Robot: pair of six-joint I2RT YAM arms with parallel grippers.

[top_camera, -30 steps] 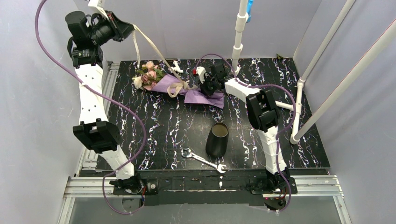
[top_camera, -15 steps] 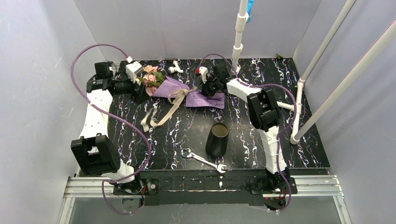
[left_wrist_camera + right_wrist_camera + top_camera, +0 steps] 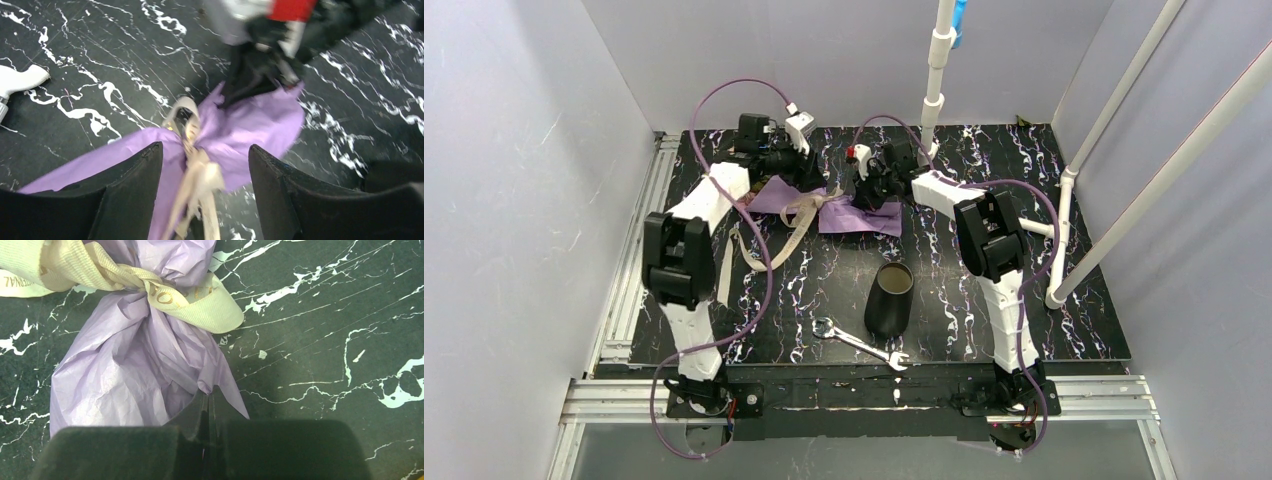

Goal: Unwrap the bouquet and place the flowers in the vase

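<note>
Lying on its side toward the far edge of the counter, the bouquet points its narrow paper tail to the right and its wider end to the left. The flower heads are hidden under the left arm in the top view. The purple paper is cinched at the middle by a beige ribbon, whose loose ends trail across the counter toward the near left.

The right gripper has its fingers closed tight on the edge of the paper tail, just beyond the knot. The left gripper hangs above the cinched middle with its fingers spread well apart, the knot and paper showing between them and nothing clamped. Whether they touch the paper I cannot tell.

The black vase stands upright nearer the arms' bases, well apart from the bouquet. A wrench lies just in front of it. A small white plastic piece rests on the counter near the bouquet's far side.
</note>
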